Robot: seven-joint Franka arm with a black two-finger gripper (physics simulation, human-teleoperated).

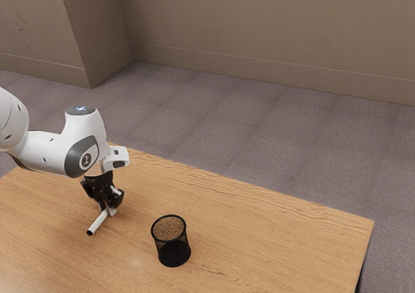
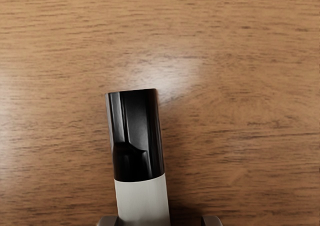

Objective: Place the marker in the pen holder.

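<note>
— Black two-finger claw (image 1: 109, 209), fingers apart, one at or very near the slim white marker with black cap (image 2: 143, 201), a gap on the other side!

— And the marker's place?

— Beside the round black mesh pen holder (image 1: 173, 253), towards the exterior view's left, seemingly flat on the brown wooden table (image 1: 259, 257). Light and stiff, I'd judge; that smooth barrel could roll or slip.

— Best hold?

— Squarely across the white barrel, one end free for the pen holder!

— The white jointed arm (image 1: 49, 153)?

— Bent at the wrist, claw pointing down, low beside the pen holder!
</note>
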